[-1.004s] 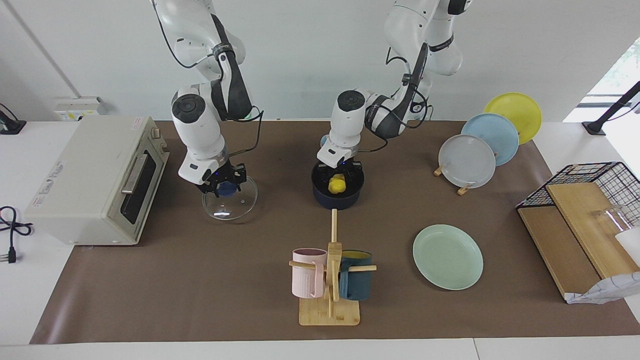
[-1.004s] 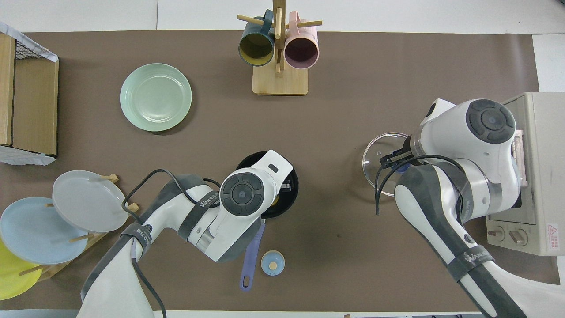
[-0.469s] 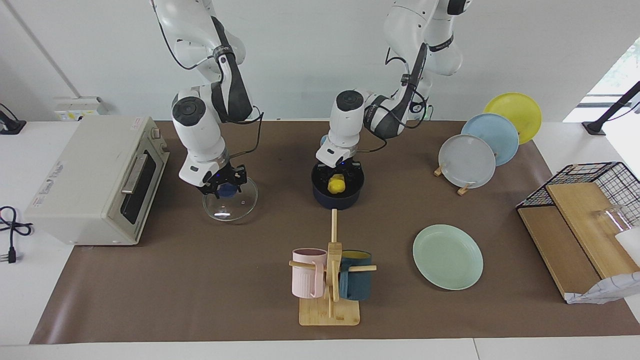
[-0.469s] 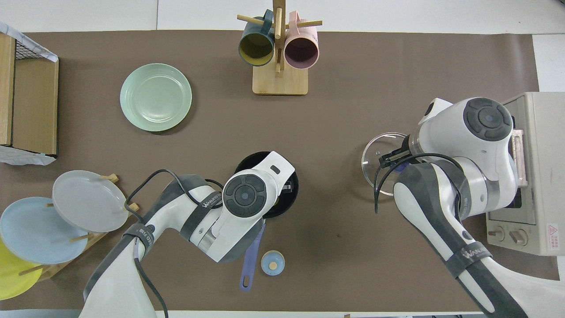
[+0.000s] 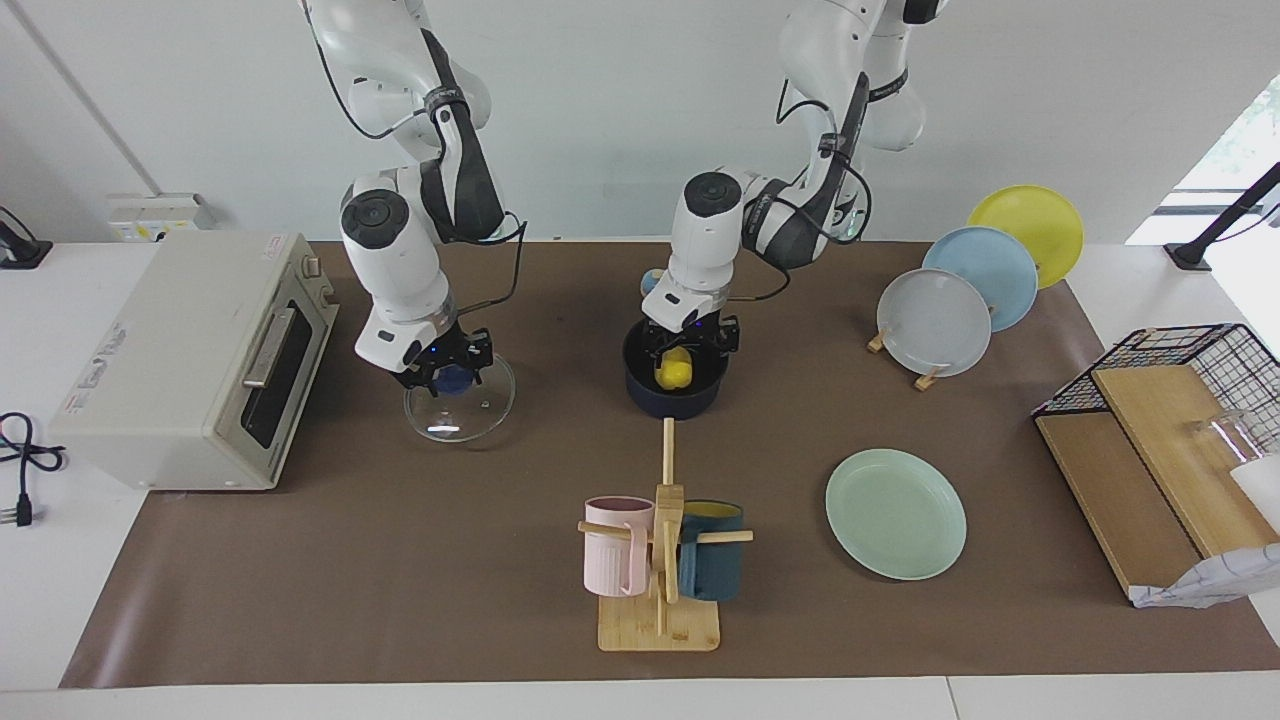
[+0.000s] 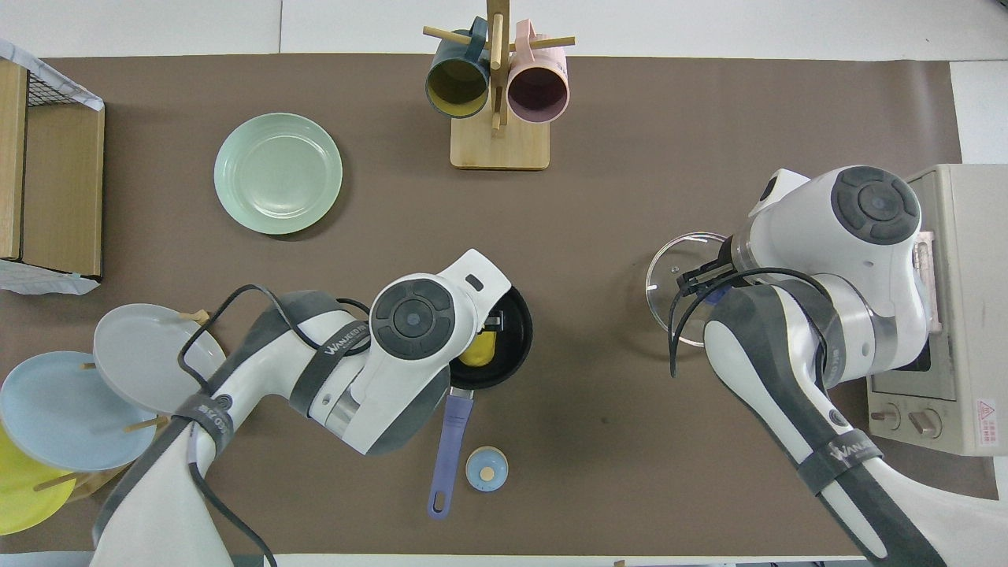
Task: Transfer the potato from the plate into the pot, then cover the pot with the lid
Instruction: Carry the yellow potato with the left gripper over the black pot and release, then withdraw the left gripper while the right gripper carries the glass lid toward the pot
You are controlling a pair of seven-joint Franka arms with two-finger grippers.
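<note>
Yellow potato [image 5: 674,370] sits released in your pot [image 5: 676,394] under the parted left gripper [image 5: 690,345]; right gripper [image 5: 447,371] clasps the lid [image 5: 460,399], not yet placed.

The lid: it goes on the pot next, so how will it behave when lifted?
The lid is clear glass with a metal rim, so probably rigid and breakable if dropped. Held by its blue knob alone, in the right gripper, it may swing or tilt. Lying flat, it shouldn't roll.
</note>
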